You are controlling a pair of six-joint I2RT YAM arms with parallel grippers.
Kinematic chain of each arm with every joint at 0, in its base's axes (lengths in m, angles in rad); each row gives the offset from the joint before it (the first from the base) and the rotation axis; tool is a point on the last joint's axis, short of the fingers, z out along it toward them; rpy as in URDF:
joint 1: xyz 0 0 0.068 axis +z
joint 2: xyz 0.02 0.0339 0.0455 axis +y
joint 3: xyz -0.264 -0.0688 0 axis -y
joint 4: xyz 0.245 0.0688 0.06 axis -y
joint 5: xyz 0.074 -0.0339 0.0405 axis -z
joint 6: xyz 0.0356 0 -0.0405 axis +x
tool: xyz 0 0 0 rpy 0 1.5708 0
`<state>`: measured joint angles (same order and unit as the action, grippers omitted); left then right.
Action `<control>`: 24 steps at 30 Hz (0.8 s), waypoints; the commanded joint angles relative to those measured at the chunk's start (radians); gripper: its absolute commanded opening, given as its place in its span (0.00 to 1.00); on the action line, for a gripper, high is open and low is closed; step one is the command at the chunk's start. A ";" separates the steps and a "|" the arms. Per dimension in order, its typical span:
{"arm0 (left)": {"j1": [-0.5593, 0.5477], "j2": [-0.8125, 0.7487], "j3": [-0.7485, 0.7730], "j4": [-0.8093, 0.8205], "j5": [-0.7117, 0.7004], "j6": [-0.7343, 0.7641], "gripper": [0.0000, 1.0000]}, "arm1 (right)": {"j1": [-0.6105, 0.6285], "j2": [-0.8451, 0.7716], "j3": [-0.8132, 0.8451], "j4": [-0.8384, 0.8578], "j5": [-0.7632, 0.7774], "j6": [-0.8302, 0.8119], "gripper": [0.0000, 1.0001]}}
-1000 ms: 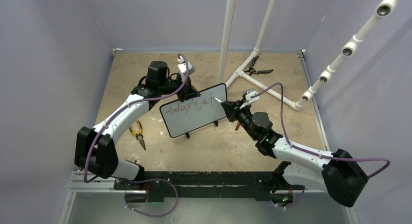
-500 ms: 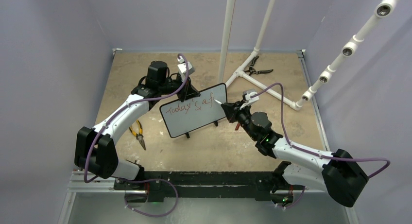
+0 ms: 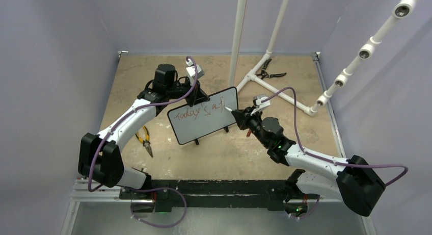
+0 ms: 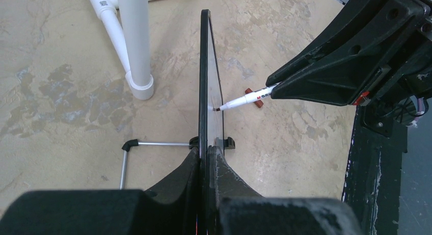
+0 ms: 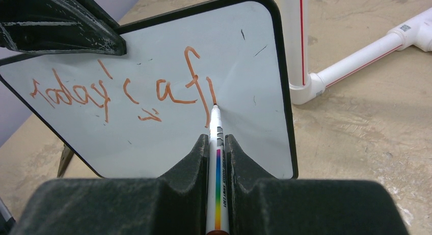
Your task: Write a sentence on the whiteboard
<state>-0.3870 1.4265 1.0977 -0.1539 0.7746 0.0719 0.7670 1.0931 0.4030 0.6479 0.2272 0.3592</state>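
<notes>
The whiteboard (image 3: 204, 124) stands tilted on the table, and the left wrist view shows it edge-on (image 4: 204, 67). My left gripper (image 3: 199, 98) is shut on its upper left edge (image 4: 208, 154). The sentence (image 5: 127, 92) is in red and reads "Today's a f", followed by a short new stroke. It also shows in the top view (image 3: 199, 111). My right gripper (image 5: 217, 141) is shut on a white marker (image 5: 216, 161) with a rainbow stripe. The marker's tip touches the board just right of the "f". The top view shows the right gripper (image 3: 239, 114) right of the board.
A small red cap (image 3: 248, 133) lies on the table under the right arm. Yellow-handled pliers (image 3: 144, 139) lie left of the board. Black cutters (image 3: 266, 71) lie at the back by a white PVC pipe frame (image 3: 275, 95) with upright poles (image 3: 236, 41).
The marker tip has moved a little down the board, leaving a short red stroke right of the "f". The left arm and the board have not moved.
</notes>
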 commanded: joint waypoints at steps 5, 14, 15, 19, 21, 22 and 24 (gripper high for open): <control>-0.009 -0.022 -0.015 -0.010 0.040 0.017 0.00 | -0.003 -0.012 0.026 0.026 0.039 0.000 0.00; -0.009 -0.021 -0.015 -0.010 0.040 0.017 0.00 | -0.003 -0.025 0.037 0.048 0.062 -0.002 0.00; -0.009 -0.021 -0.014 -0.010 0.040 0.017 0.00 | -0.004 -0.026 0.036 0.049 0.065 -0.001 0.00; -0.009 -0.021 -0.015 -0.009 0.040 0.017 0.00 | -0.003 -0.038 0.030 0.059 0.072 0.001 0.00; -0.009 -0.021 -0.015 -0.009 0.041 0.017 0.00 | -0.003 -0.042 0.028 0.061 0.071 0.002 0.00; -0.009 -0.021 -0.015 -0.009 0.041 0.017 0.00 | -0.003 -0.042 0.028 0.064 0.072 0.002 0.00; -0.009 -0.021 -0.015 -0.009 0.041 0.017 0.00 | -0.003 -0.037 0.029 0.064 0.070 0.003 0.00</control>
<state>-0.3874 1.4265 1.0977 -0.1535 0.7799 0.0719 0.7666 1.0683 0.4034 0.6640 0.2626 0.3588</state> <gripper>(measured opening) 0.040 0.143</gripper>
